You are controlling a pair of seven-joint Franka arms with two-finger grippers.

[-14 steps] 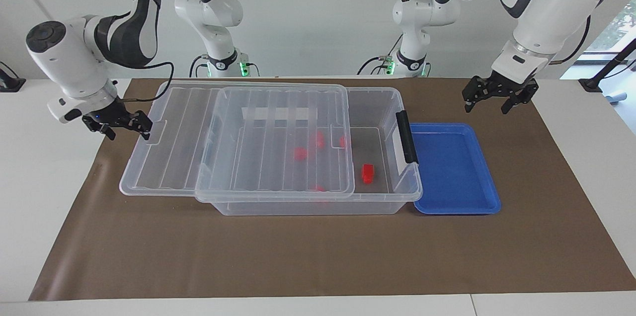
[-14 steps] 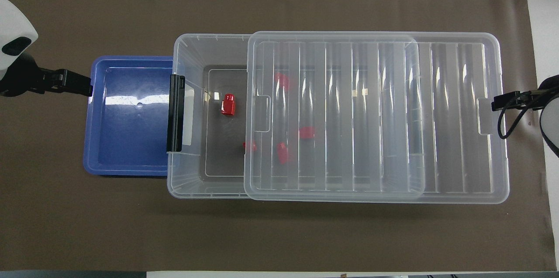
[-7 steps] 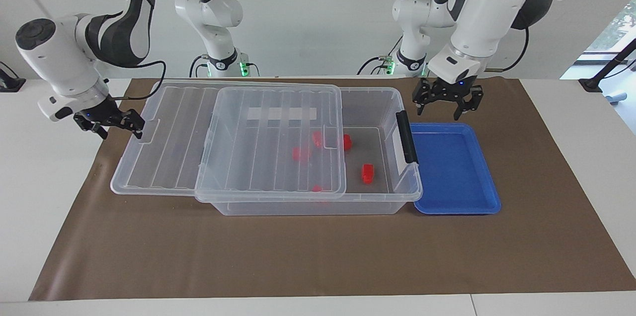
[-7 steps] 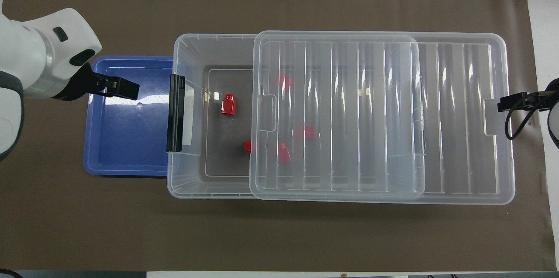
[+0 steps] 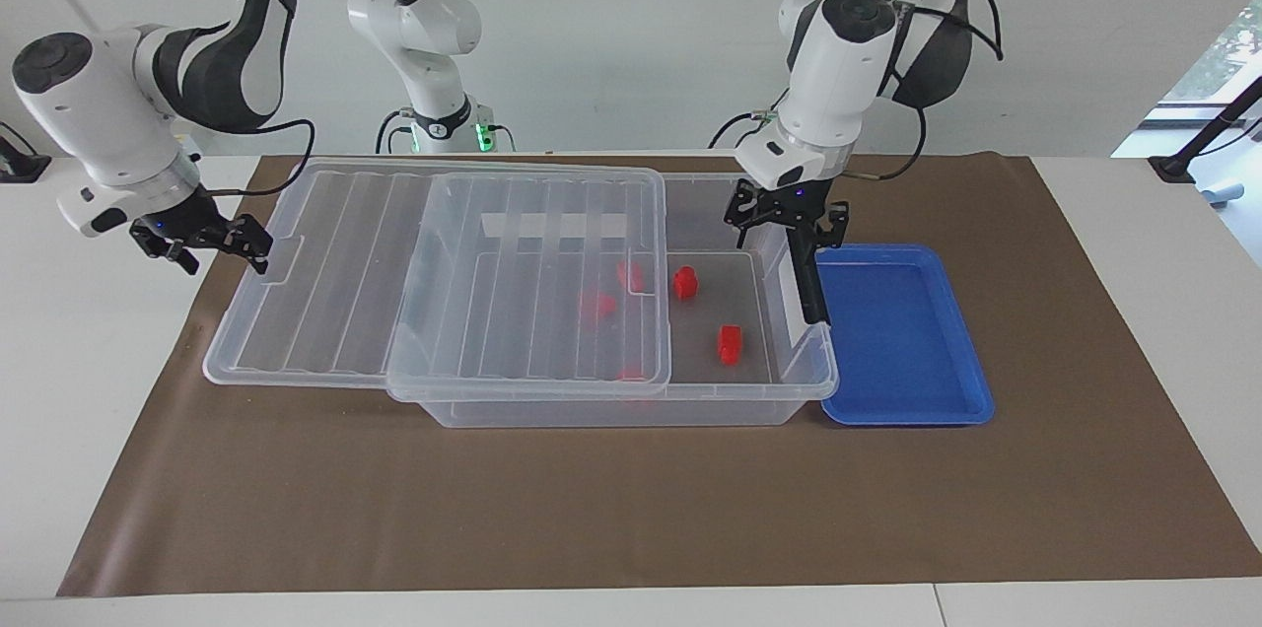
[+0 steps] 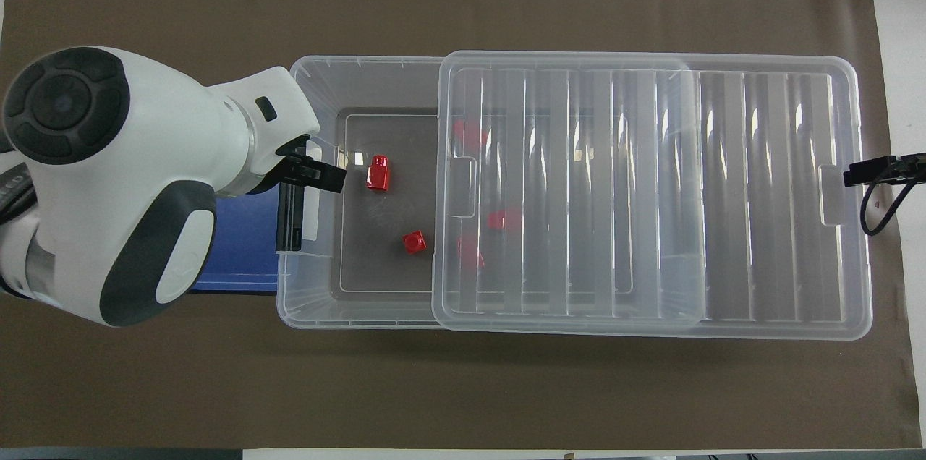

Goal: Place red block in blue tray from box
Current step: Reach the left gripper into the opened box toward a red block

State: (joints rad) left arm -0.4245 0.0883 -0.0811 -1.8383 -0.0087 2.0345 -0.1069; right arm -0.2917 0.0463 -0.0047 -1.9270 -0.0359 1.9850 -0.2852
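Clear plastic governs this step. The right end effector [image 5: 209,246] hangs at the lid's [image 5: 325,282] overhanging edge, at the box's [image 5: 611,407] right-arm end. Whether it grips the lid cannot be told. The lid covers most of the box, leaving an open strip at the tray end. Two blocks lie bare there; the red block [image 5: 730,343] closest to the latch clip [image 5: 806,284] looks the easier pick. The left end effector [image 5: 789,225], spread wide, hangs over the box's tray-end rim. It should descend clear of clip and lid edge, straddle that block squarely, close gently and lift straight. The blue tray [image 5: 902,336] touches the box on the table [image 5: 592,519].
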